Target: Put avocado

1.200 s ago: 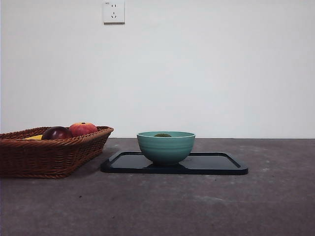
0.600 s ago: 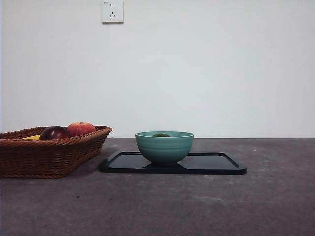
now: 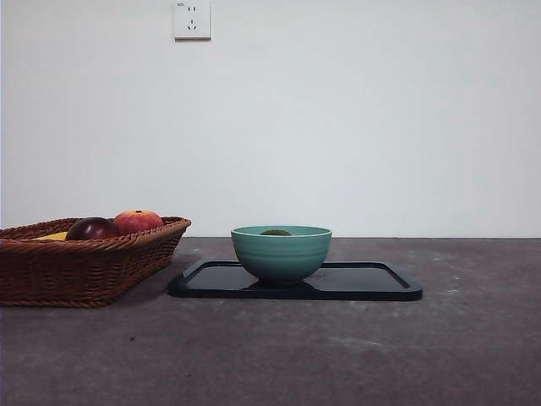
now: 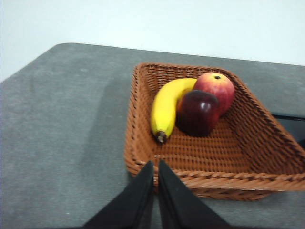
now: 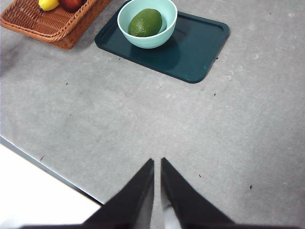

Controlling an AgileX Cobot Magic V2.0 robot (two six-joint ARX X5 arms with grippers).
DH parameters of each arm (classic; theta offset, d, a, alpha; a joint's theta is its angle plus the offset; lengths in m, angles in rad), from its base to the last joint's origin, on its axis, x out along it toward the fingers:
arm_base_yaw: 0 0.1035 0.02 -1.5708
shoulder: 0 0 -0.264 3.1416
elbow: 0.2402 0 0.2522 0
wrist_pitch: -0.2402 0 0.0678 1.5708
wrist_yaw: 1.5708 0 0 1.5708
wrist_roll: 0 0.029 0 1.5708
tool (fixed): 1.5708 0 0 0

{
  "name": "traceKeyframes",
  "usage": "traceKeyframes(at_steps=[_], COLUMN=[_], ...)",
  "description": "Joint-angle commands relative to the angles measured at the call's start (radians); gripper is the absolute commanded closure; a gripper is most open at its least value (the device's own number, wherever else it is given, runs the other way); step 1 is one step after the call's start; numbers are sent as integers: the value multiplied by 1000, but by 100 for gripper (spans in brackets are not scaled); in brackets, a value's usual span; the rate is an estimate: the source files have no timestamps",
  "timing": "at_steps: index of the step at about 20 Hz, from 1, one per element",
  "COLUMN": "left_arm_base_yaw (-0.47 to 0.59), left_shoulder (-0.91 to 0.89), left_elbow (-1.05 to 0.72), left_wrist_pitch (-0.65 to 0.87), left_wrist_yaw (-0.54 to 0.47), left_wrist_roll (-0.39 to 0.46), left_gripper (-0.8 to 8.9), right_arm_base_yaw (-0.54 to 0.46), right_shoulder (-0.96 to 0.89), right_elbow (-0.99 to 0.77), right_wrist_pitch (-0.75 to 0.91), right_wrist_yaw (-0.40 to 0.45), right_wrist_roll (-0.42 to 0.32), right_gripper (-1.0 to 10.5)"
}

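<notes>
Avocado [image 5: 145, 22] inside teal bowl [image 5: 167, 26] on dark tray [image 5: 200, 47]. Basket [image 3: 84, 266] at bowl's 9 o'clock in front view. Left gripper [image 4: 156, 171] pressed together near basket. Right gripper [image 5: 157, 169] pressed together, well apart from tray.

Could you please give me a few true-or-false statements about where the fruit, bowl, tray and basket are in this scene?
1. The avocado lies inside the teal bowl. True.
2. The bowl stands directly on the bare table. False: it stands on the dark tray.
3. The banana lies in the wicker basket. True.
4. The left gripper grips the maroon fruit. False: its jaws are shut on nothing, short of the basket.
5. The right gripper holds the avocado. False: it is empty, far from the bowl.
</notes>
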Motion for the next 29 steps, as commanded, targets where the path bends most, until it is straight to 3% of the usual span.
traceKeyframes(at_steps=[1,3,18,19,20,22,25,27,29], left_arm_base_yaw=[2,0,-2,-1,-2,-1,-1,-1,-1], left_shoulder=[-1,-1,0,0,0,0,0,0,0], left_elbow=[-22,-22,-22,-22,-22,-22,-22,-22,-22], left_wrist_pitch=[-12,-8,-6,-6,-6,-6,-6,-6,-6], left_wrist_yaw=[2,2,2,2,2,2,2,2,2], left_wrist_roll=[64,97,97,97,97,97,97,97,97], left_gripper=[795,795,795,795,795,795,795,795,795], right_arm_base_yaw=[11,11,-12,-50,-109,-240,-428,-560,-665], right_shoulder=[3,3,-5,-11,-16,-51,-159,-254,-324], right_elbow=[10,10,10,10,10,-22,-220,-404,-553], right_wrist_pitch=[10,10,11,10,13,98,477,711,869], right_wrist_yaw=[2,2,1,2,9,27,-11,-99,-131], right_wrist_roll=[6,6,6,-3,-84,-154,-333,-388,-398], right_gripper=[928,927,927,927,927,927,927,927,927])
